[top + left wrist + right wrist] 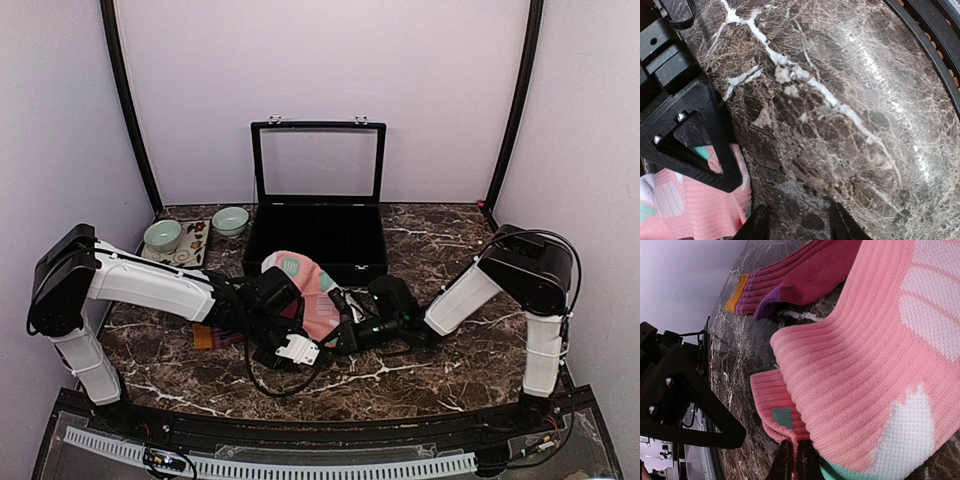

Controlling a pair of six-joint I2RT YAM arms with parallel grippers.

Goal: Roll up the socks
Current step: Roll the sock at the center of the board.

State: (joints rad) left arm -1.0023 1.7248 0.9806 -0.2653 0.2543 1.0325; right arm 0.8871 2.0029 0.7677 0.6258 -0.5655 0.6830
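The salmon-pink sock [305, 285] with mint and white patches lies folded on the marble table in front of the black case. In the right wrist view its ribbed cuff [775, 400] is pinched between my right gripper [796, 460], which is shut on it. The maroon sock [805, 275], with purple stripes and an orange cuff, lies flat beyond it. From above it is mostly hidden under my left arm, with only the orange end [203, 337] showing. My left gripper [799, 225] is open and empty over bare marble, right beside the pink sock [695, 210].
An open black case [318, 240] stands behind the socks. Two pale green bowls [230, 220] [162, 235] and a tray of small items [185, 250] sit at the back left. The table's black front rail [925, 30] is close to the left gripper.
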